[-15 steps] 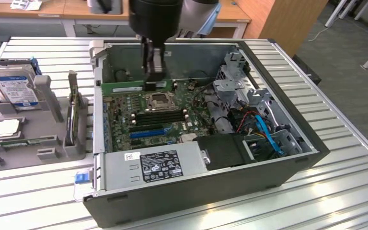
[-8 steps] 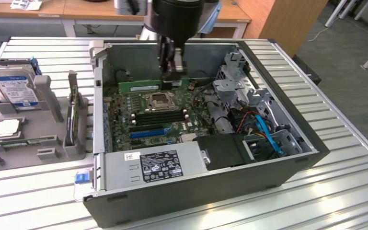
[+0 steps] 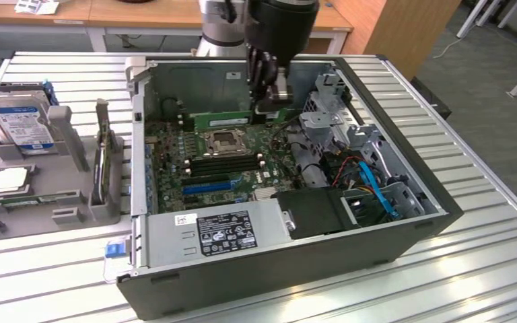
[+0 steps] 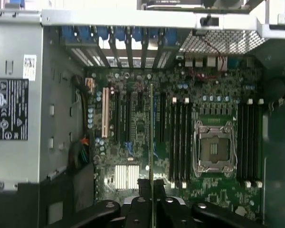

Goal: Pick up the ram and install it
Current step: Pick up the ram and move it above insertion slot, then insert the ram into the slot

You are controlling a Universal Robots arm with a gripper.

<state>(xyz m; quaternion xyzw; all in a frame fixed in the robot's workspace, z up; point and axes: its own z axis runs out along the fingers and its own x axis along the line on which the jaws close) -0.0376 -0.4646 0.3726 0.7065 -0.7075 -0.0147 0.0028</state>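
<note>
The gripper (image 4: pixel 152 184) is clamped narrow on the ram (image 4: pixel 152 133), which is held edge-on btwn the fingers. It is held over the motherboard (image 3: pixel 173 145), w/ the ram near the case's far wall and just beyond the CPU socket (image 3: pixel 225 141). It is apparently not yet seated.

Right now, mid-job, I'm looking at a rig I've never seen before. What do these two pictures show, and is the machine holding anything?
The machine is a single robot arm with a gripper at its end. One picture comes from a camera off the arm. It takes in the whole scene: an open computer case lying on a slatted metal table. The other comes from a camera on the wrist, looking down past the gripper at the motherboard.

The gripper is shut on the ram, a thin green stick. In the wrist view it appears edge-on, as a narrow line. It hangs over the board and does not look seated in a slot.

At the exterior view's left, a grey holder carries a hard drive and other parts.
</note>
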